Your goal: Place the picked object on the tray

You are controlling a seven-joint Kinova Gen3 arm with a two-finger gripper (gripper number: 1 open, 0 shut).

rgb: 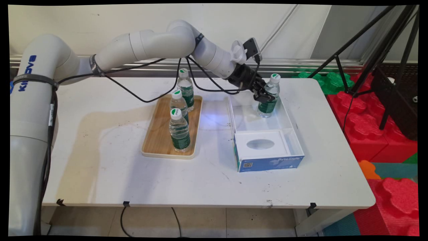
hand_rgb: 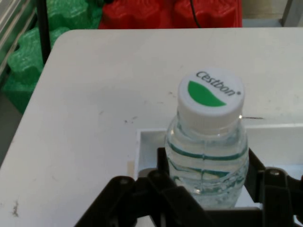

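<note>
My gripper (rgb: 265,97) is shut on a clear water bottle (rgb: 267,108) with a green label and a white cap. The bottle stands upright in the far right corner of an open white box (rgb: 234,117). In the hand view the bottle (hand_rgb: 208,137) fills the space between the two black fingers (hand_rgb: 163,163), which press on its sides below the cap. At the near end of the white box lies a blue-sided box (rgb: 267,157) with an oval opening in its white top.
Left of the white box a wooden tray (rgb: 153,140) carries three more upright water bottles (rgb: 180,132) in a row. Black cables (rgb: 140,97) sag from the arm above the tray. Red and green foam blocks (rgb: 371,127) and a black tripod (rgb: 384,67) stand beyond the table's right edge.
</note>
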